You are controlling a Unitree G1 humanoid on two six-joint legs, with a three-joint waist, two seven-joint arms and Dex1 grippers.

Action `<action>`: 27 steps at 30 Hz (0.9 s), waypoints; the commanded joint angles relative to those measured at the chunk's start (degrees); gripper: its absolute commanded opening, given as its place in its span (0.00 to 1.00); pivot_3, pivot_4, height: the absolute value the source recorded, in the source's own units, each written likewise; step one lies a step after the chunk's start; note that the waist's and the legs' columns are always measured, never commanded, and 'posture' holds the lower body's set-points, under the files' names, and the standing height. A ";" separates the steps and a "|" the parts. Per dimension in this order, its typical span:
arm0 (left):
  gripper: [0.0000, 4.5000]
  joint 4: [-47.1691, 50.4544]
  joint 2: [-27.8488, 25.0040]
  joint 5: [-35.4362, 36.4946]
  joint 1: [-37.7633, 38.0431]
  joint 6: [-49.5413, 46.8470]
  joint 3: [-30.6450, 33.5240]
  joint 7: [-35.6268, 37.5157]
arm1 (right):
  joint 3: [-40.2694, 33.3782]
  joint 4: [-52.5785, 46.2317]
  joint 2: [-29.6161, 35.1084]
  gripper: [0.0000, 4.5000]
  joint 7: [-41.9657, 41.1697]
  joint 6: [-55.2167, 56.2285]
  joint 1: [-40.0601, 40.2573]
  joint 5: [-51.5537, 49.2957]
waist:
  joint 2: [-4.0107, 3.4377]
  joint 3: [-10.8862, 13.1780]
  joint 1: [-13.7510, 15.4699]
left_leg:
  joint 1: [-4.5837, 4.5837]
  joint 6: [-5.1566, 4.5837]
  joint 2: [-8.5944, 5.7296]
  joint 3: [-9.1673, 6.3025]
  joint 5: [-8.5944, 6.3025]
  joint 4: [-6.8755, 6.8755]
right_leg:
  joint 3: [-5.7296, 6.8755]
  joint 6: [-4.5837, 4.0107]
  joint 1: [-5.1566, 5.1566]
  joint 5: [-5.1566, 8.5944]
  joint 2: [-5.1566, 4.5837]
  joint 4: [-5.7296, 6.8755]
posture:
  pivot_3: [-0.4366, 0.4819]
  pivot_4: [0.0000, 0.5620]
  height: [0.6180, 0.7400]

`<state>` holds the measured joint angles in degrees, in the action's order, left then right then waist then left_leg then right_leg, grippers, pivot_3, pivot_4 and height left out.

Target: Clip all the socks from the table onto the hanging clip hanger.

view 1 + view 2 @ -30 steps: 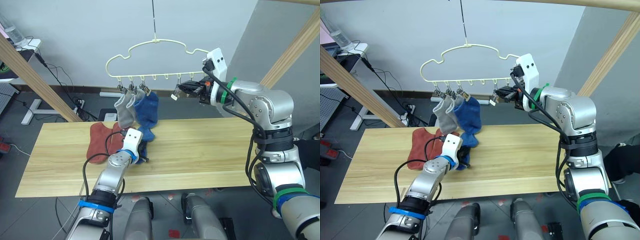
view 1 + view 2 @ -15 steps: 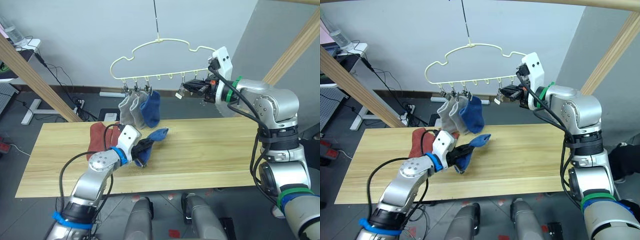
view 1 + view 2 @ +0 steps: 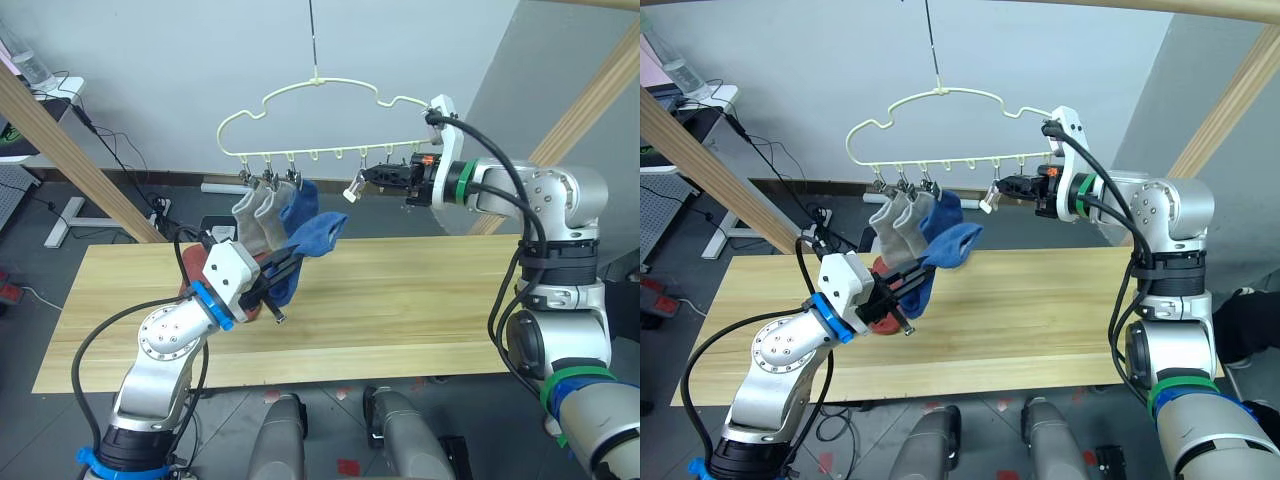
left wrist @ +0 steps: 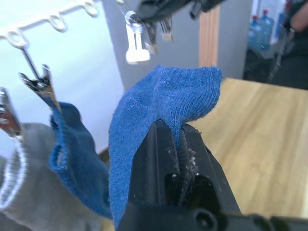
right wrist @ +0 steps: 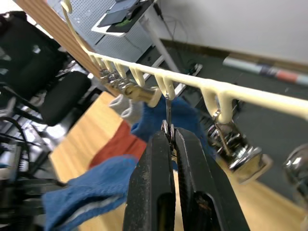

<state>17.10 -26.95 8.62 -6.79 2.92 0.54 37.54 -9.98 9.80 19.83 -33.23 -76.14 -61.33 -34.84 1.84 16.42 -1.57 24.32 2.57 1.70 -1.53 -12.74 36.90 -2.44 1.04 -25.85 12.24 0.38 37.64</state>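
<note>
Head views: my left gripper point(image 3: 283, 272) pinches a blue sock point(image 3: 305, 243) below the clip hanger point(image 3: 318, 120), above the table point(image 3: 420, 300). Left wrist: sock just beneath a free clip point(image 4: 135, 43). Right wrist: my right gripper point(image 5: 169, 139) clamps that clip's stem on the hanger.

1. Open air is seen between the raised blue sock point(image 3: 318, 232) and the clip point(image 3: 352, 191) pinched by the right gripper point(image 3: 366, 177).
2. The hanger's left side is blocked by three hung socks point(image 3: 268, 215).
3. The surface point(image 3: 420, 300) lies bare on the right.
</note>
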 commanded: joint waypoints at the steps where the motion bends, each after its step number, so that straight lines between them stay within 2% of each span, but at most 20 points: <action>1: 0.01 0.04 0.58 -1.11 -0.57 3.87 0.15 -1.23 | -4.69 0.95 -0.97 0.00 2.23 -5.87 -1.77 -2.84 | 0.00 0.00 -0.07 | 0.01 0.00 0.00 0.00 0.00 -0.01 | 0.00 0.00 0.00 0.00 0.00 -0.01 | 0.48 0.53 1.00; 20: 0.01 -3.28 1.20 -2.39 -1.97 10.63 -0.49 -1.53 | -13.24 2.85 -4.73 0.00 7.52 -16.34 -4.90 -6.52 | -0.02 0.01 -0.16 | 0.02 -0.02 0.01 0.00 -0.01 -0.03 | 0.01 0.01 -0.01 0.00 0.02 -0.01 | 0.48 0.52 1.00; 27: 0.01 -3.48 1.20 -2.71 -1.65 12.50 -0.40 -1.67 | -12.88 4.02 -4.02 0.00 8.98 -16.36 -4.87 -8.95 | -0.02 0.01 -0.18 | 0.02 -0.02 0.02 0.00 -0.01 -0.03 | 0.02 0.01 -0.02 0.00 0.02 -0.02 | 0.48 0.52 1.00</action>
<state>12.76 -26.03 5.93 -8.63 13.27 0.32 36.60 -22.17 13.73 15.24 -24.68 -91.81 -65.47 -41.83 1.82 16.43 -1.76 24.35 2.55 1.71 -1.54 -12.75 36.87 -2.42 1.05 -25.86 12.24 0.40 37.63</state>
